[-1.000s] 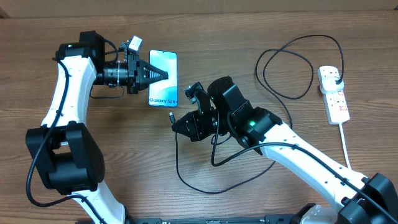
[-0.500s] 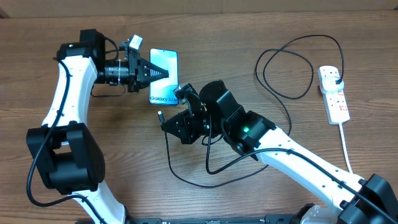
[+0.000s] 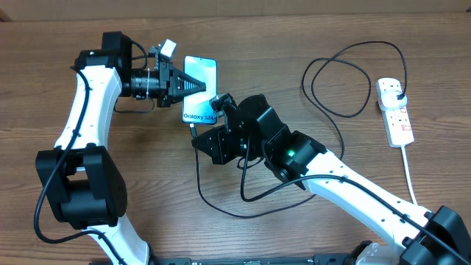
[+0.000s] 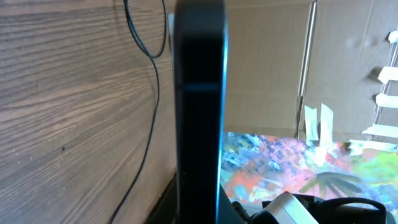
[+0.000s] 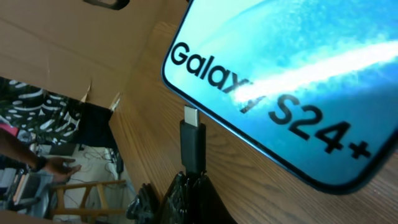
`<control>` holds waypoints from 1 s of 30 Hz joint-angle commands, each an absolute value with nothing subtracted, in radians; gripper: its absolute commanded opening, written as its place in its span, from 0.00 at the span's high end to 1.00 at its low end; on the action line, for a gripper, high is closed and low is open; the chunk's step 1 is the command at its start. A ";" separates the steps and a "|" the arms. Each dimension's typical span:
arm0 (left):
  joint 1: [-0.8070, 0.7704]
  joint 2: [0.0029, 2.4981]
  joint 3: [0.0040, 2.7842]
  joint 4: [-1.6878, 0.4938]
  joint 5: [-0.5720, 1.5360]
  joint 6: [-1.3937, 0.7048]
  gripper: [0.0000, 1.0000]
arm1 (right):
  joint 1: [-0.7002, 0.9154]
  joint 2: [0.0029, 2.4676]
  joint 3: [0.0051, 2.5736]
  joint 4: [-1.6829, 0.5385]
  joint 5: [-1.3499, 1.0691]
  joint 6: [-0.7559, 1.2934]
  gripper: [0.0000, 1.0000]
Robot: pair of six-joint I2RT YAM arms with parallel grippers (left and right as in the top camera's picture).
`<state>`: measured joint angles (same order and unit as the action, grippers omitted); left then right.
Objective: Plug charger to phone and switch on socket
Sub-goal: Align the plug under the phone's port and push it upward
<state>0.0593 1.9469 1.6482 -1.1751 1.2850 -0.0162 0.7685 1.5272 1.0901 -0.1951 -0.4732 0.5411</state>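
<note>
The Galaxy S24+ phone (image 3: 204, 70) has been shifted slightly up the table by the left gripper (image 3: 193, 85), which is clamped on its long edge. The charger connector (image 5: 193, 140), pinched in the right gripper (image 3: 197, 135), has been brought up to the phone's bottom edge. It is not yet seated, so insertion is judged imminent. The power strip (image 3: 395, 110) lies well apart, unswitched. No container is seen.

The phone (image 3: 200, 88) glows light blue with black lettering; the charger (image 5: 192, 144) is black; the socket (image 3: 396, 112) white, red-switched; the table (image 3: 257, 37) brown wood-grain.
</note>
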 commanded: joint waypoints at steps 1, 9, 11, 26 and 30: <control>0.060 1.929 1.665 -1.145 1.334 -0.023 0.96 | 0.760 1.518 1.092 -0.187 -0.446 0.599 0.96; 0.060 1.929 1.665 -1.090 1.364 -0.075 0.96 | 0.756 1.518 1.092 -0.180 -0.449 0.640 0.96; 0.059 1.929 1.665 -1.080 1.387 -0.075 0.96 | 0.756 1.518 1.092 -0.175 -0.449 0.640 0.96; 0.073 1.929 1.665 -1.068 1.397 -0.075 0.96 | 0.724 1.518 1.092 -0.165 -0.447 0.682 0.96; 0.073 1.929 1.665 -1.068 1.435 -0.075 0.96 | 0.722 1.518 1.092 -0.164 -0.445 0.682 0.96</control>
<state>0.0681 1.9469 1.6482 -1.0679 1.3453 -0.0727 0.7387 1.5272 1.0901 -0.1761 -0.4656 0.6773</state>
